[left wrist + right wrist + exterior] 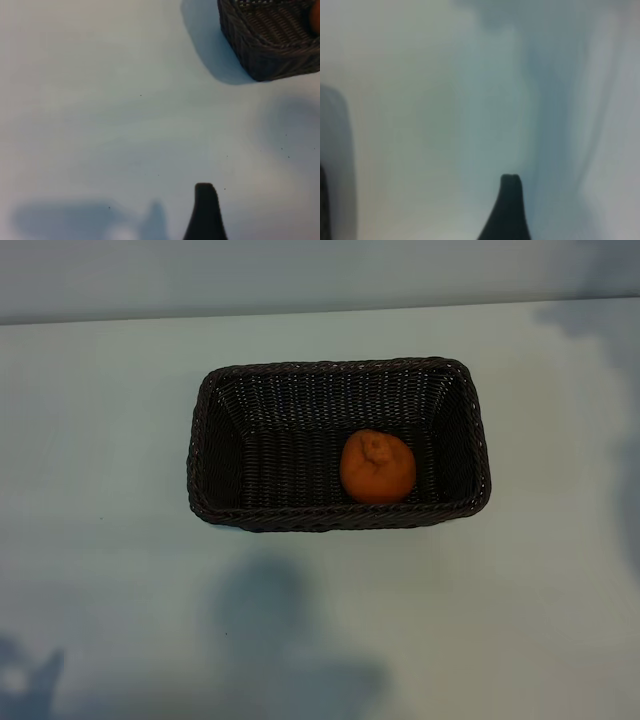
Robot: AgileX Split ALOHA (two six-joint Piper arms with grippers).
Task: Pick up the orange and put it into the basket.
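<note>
A: Where's the orange (377, 467)?
B: Inside the basket (205, 440), right of middle, near the front wall.
A: Grippers?
B: Left gripper (235, 220) spread, empty. Right gripper (540, 215): empty, cannot tell if open or closed.

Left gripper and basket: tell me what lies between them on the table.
Nothing: in the left wrist view, only bare table and shadows stretch from the left gripper's fingertip to the basket.
</note>
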